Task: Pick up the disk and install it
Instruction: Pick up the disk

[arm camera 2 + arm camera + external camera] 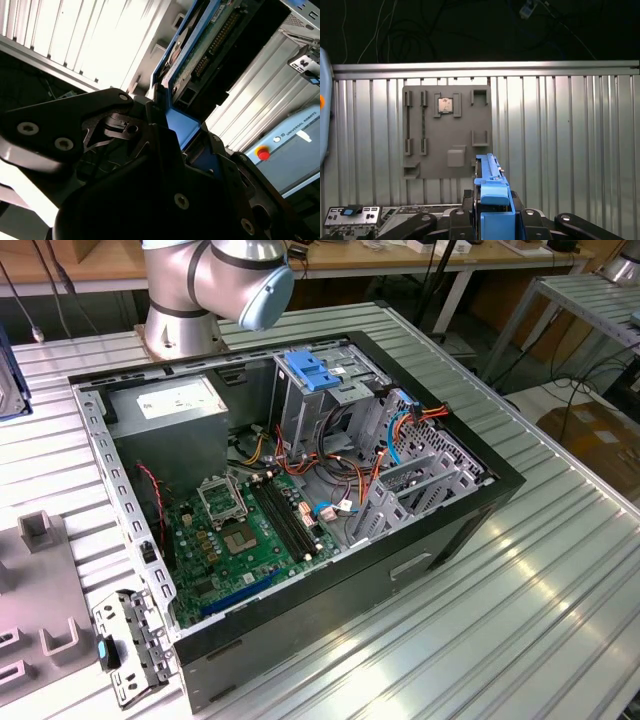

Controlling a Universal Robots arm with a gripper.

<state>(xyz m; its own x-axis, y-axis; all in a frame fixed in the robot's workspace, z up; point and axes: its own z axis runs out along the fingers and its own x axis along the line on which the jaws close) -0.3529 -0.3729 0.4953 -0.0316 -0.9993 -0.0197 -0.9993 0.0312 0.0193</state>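
Note:
My gripper [495,220] is shut on the disk [492,185], which stands edge-on between the black fingers with its blue plastic frame toward the camera. In the second wrist view the disk [210,45] rises out of the gripper [172,127], showing its green circuit board, connector row and blue frame. The disk hangs high above the ribbed aluminium table [560,150], beside a grey fixture plate [447,132]. The open computer case [290,490] lies on its side, with a metal drive cage [300,410] under a blue latch [310,370].
The arm's base [190,300] stands behind the case. A grey box with a white sticker [175,405] and a green motherboard [240,530] fill the case's left half. The fixture plate [40,610] holds a chip [444,105]. A metal bracket [125,645] lies near the case's front corner.

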